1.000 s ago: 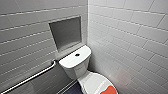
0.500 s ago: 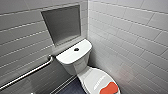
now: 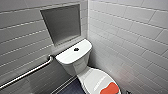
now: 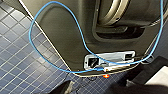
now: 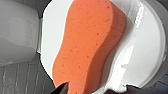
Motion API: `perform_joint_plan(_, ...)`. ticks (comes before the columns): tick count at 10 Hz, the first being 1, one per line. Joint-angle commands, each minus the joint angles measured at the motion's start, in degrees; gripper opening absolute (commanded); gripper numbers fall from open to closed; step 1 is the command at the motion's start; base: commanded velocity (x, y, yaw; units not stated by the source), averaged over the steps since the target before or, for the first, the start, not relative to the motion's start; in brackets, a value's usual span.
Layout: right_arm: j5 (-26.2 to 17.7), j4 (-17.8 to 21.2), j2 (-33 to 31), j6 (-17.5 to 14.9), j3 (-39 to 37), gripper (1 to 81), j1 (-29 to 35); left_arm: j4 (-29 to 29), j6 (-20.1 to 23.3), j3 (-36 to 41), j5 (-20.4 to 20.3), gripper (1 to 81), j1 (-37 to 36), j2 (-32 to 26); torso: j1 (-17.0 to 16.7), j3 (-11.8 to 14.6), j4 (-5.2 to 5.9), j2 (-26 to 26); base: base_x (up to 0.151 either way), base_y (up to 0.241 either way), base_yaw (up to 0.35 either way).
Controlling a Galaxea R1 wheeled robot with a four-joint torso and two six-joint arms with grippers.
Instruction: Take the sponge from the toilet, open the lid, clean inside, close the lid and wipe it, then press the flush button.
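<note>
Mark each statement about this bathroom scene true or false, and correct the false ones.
1. The lid of the toilet is closed. True.
2. The flush button sits in the tank top. True.
3. The sponge lies on the tank top. False: it lies on the lid.
4. The grab bar is on the wall to the toilet's right in the head view. False: it is on the wall to its left.

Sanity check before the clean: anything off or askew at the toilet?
Only the orange sponge, lying on the closed lid near its front edge. Nothing looks spilled or broken; bright streaks on the lid in the right wrist view may be glare or wetness.
</note>
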Motion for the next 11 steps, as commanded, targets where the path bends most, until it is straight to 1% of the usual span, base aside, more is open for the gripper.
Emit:
perform_joint_plan(1, -2.81, 1.87, -0.21, 0.21, -0.77, 81.1, 5.81, -0.21, -0.19, 0.25, 4.87, 81.1, 2.23, -0.25, 0.0, 0.0, 0.0, 0.0, 0.0, 0.0, 0.0)
perform_joint_plan(2, -5.09, 2.4, 1.54, 0.21, -3.22, 81.1, 6.25, -0.21, -0.19, 0.25, 4.87, 81.1, 2.23, -0.25, 0.02, 0.0, 0.0, -0.02, 0.0, 0.0, 0.0)
perform_joint_plan(3, -5.63, 2.4, 2.69, 0.21, -4.81, 81.1, 6.78, -0.21, -0.28, 0.25, 4.87, 81.1, 2.23, -0.25, 0.02, 0.0, 0.0, -0.02, 0.0, 0.0, 0.0)
perform_joint_plan(4, -5.54, 2.58, 3.65, 0.72, -5.86, 81.1, 7.21, -0.29, -0.28, 0.25, 5.04, 81.1, 2.23, -0.17, 0.02, -3.03, 0.0, -0.02, 0.0, 0.0, 0.0)
perform_joint_plan(5, -5.37, 2.57, 3.66, 1.78, -6.05, 81.1, 7.83, -0.21, -0.28, 0.25, 5.31, 81.1, 2.32, 0.36, 0.02, -5.46, 0.0, -0.02, 0.0, 0.0, 0.0)
perform_joint_plan(6, -5.37, 2.58, 3.22, 2.93, -5.7, 81.1, 8.88, -0.12, -0.28, 0.25, 5.57, 81.1, 2.32, 1.07, 0.02, -0.83, 0.0, -0.04, 0.0, 0.0, 0.0)
perform_joint_plan(8, -5.19, 2.67, 2.61, 3.28, -5.17, 81.1, 9.68, -0.03, -0.1, 0.25, 5.57, 81.1, 2.32, 1.51, 0.05, -2.77, 0.0, -0.02, 0.0, 0.0, 0.0)
perform_joint_plan(11, -4.84, 2.4, 2.61, 6.01, -5.7, 81.1, 10.56, -0.12, -0.19, 0.25, 5.57, 81.1, 2.32, 1.24, 0.07, -3.25, 0.0, -0.02, 0.0, 0.0, 0.0)
